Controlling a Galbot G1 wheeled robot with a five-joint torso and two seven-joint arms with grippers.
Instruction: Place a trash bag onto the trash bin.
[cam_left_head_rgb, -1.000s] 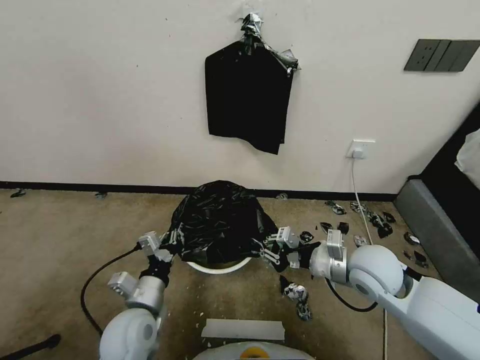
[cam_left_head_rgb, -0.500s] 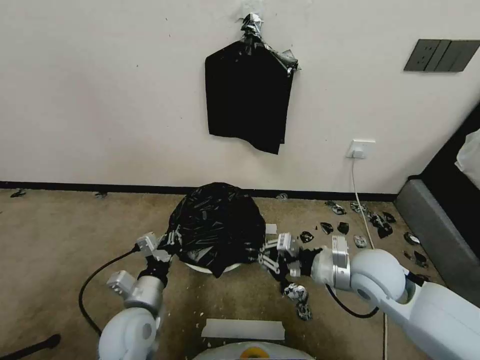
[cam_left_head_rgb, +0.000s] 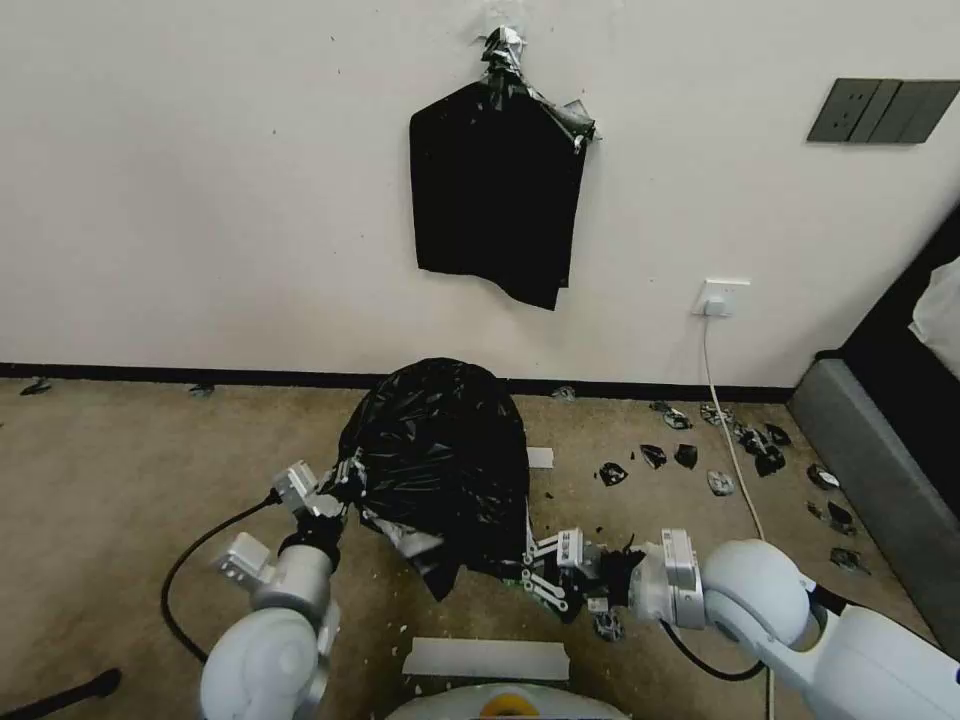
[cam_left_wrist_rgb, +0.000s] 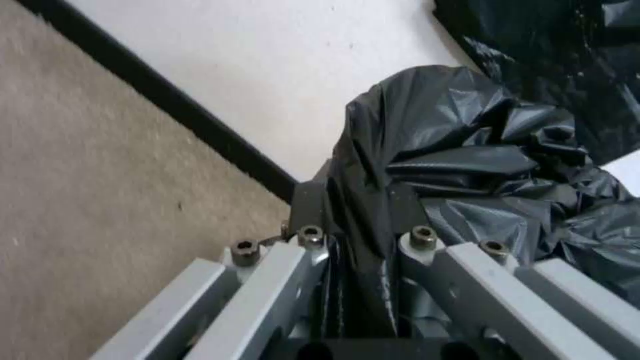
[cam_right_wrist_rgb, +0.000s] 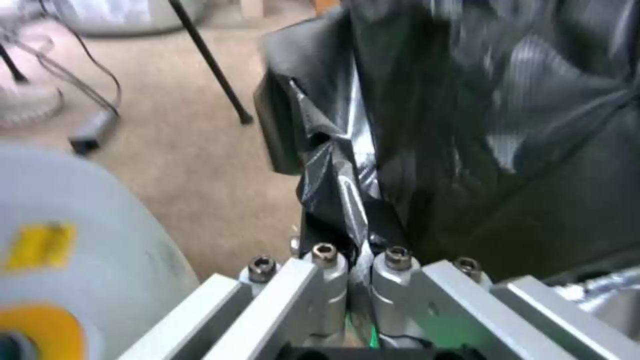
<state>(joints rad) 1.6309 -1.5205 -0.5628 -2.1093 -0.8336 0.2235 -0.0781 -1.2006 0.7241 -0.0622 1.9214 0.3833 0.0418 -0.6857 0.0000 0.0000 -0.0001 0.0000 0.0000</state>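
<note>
Head view shows the trash bag (cam_left_head_rgb: 440, 460) now draped lower than a second ago: back then a white arc of the trash bin rim showed under the bag's front edge, and now the black plastic hangs over it and hides the bin completely. The right pincer (cam_left_head_rgb: 540, 575) has moved down and toward the robot, pulling the bag's right edge with it, while the left pincer (cam_left_head_rgb: 335, 490) sits almost where it was at the bag's left edge.

The bag forms a tall, crinkled black dome on the floor (cam_left_head_rgb: 130, 470), close to the wall (cam_left_head_rgb: 200, 200). Whether the bag's mouth is around the bin's rim or only lying over it cannot be told, since the plastic covers everything beneath.

Left wrist view shows the left pincer (cam_left_wrist_rgb: 363, 245) clamped on a bunched fold of the trash bag (cam_left_wrist_rgb: 467, 160), the plastic squeezed between its fingers (cam_left_wrist_rgb: 307, 210). Right wrist view, somewhat blurred, shows the right pincer (cam_right_wrist_rgb: 360, 260) closed together on a thin twisted strip of the trash bag (cam_right_wrist_rgb: 480, 125).

A flat black bundle (cam_left_head_rgb: 495, 190) hangs on the wall above, and small black scraps (cam_left_head_rgb: 760, 455) lie scattered on the floor to the right.
</note>
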